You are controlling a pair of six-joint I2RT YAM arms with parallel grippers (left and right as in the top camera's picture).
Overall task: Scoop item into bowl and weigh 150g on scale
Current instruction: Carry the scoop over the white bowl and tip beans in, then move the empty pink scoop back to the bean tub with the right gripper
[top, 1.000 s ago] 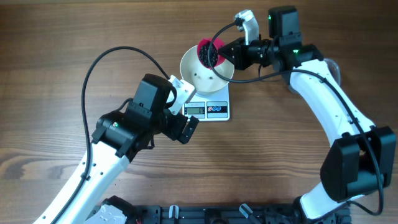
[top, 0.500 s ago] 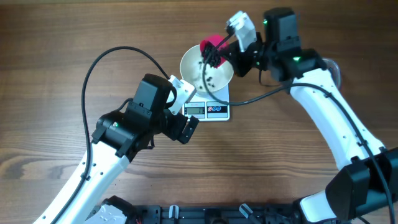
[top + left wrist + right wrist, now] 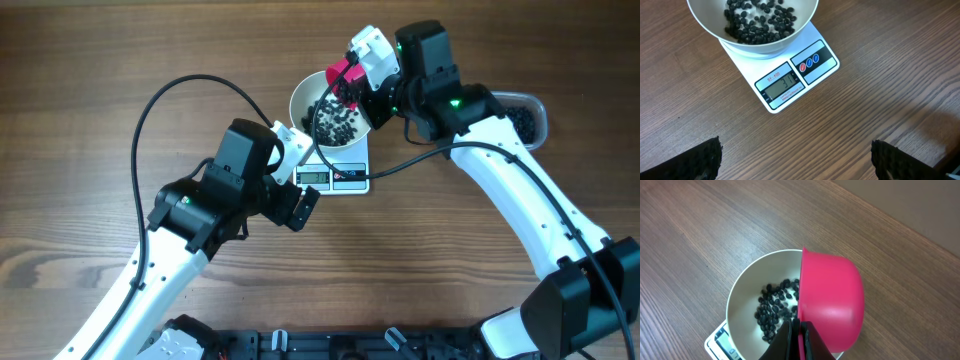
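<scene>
The white bowl (image 3: pixel 300 103) stands on the white scale (image 3: pixel 336 177). Black beans, the item (image 3: pixel 335 122), lie loose across the bowl's bottom. My right gripper (image 3: pixel 801 336) is shut on the handle of a pink scoop (image 3: pixel 832 300), which is tipped on its side over the bowl's (image 3: pixel 740 297) far right rim, its mouth turned toward the beans (image 3: pixel 772 312). In the left wrist view the bowl (image 3: pixel 715 30) with its beans (image 3: pixel 760 20) sits at the top, and the scale's (image 3: pixel 812 75) display is lit. My left gripper (image 3: pixel 797 160) hangs open over bare wood in front of the scale.
A clear plastic tub (image 3: pixel 540 112) with more black beans stands at the right, partly hidden behind my right arm. The right arm's cable loops over the scale's right corner. The left arm reaches up from the lower left, ending just left of the scale.
My right gripper has turned and tipped the pink scoop further. Some of the beans that filled the scoop now lie in the bowl. The left arm has stayed still.
</scene>
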